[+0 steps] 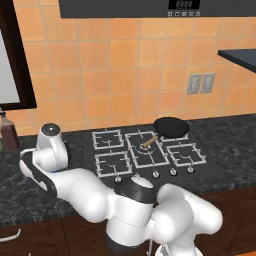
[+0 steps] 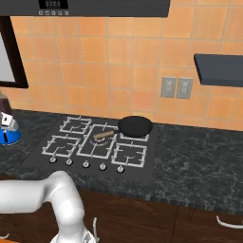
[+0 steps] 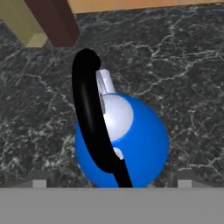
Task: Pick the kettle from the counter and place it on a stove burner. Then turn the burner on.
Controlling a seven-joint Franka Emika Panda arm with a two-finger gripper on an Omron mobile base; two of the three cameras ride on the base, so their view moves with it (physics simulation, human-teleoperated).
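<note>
Hand [image 3: 112, 183] sits right above the kettle [image 3: 124, 140]; tips barely poke up at 6 o'clock of hand view, one each side of the body, so fingers look apart w/ nothing clamped, but tips are mostly cut off, so low confidence. Kettle stands upright on the tabletop [image 3: 183, 65], well left of the cooktop; in right base view it's a blue spot at 9 o'clock [image 2: 8, 136]. Handling, my guess: rigid, smooth glossy shell, prob slippery, cone taper means a body pinch could squeeze out upward. Better hold = the thin black handle [image 3: 89, 109], arching over the white lid [image 3: 116, 116]; hand needs little or no roll for fingers to straddle it across its thin side. Light if empty; may swing under the handle. Room: brown bottle [image 1: 8, 131] + dark window frame [image 1: 17, 55] just behind at 12, so lift straight up before moving right. Target stove burner [image 1: 114, 164], front-left small grate, is bare; pan [image 1: 171, 127] sits at rear right, its wooden handle [image 1: 149, 142] over centre grate, so stay low-left of that. Knobs [image 1: 117, 179] along cooktop front edge.
</note>
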